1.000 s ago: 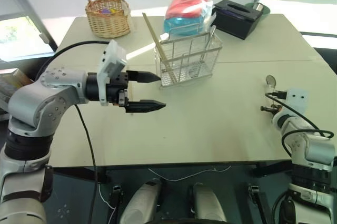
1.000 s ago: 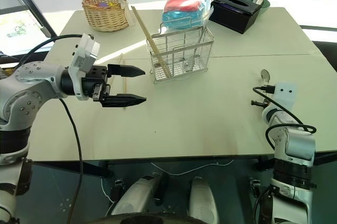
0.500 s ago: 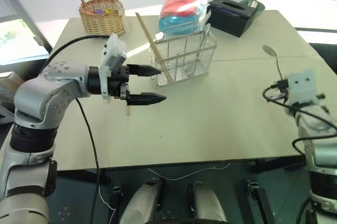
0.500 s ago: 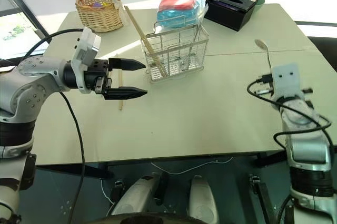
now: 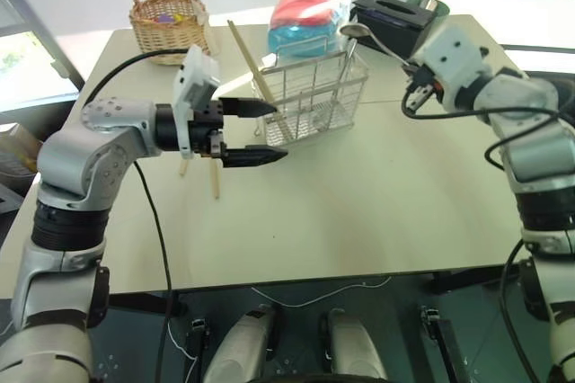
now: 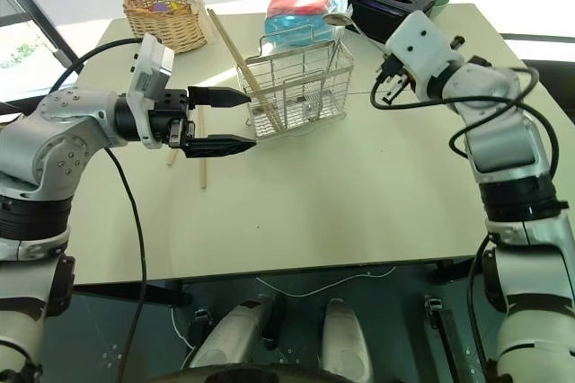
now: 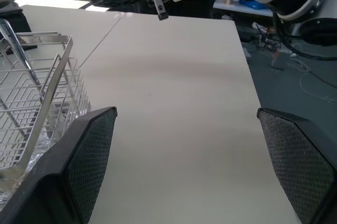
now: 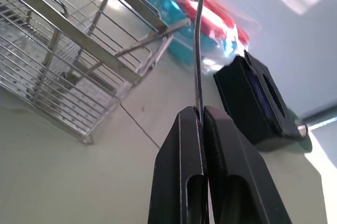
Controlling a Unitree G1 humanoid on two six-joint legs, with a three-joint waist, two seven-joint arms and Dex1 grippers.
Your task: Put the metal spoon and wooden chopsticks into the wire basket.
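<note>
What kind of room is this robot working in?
Probably a lab or test room rather than a kitchen: a plain table staged with a wire basket, wicker basket and tissue box, beside large bright windows, cables trailing underneath.

Metal spoon (image 5: 370, 34) raised beside wire basket (image 5: 316, 100), two wooden chopsticks (image 5: 252, 66) inside (leaning), two more on table

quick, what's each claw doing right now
Left claw: open, holding nothing.
Right claw: shut on the metal spoon.

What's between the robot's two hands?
The wire basket, with two wooden chopsticks leaning in it, stands between the open left gripper and the right gripper holding the metal spoon, in the left eye view.
</note>
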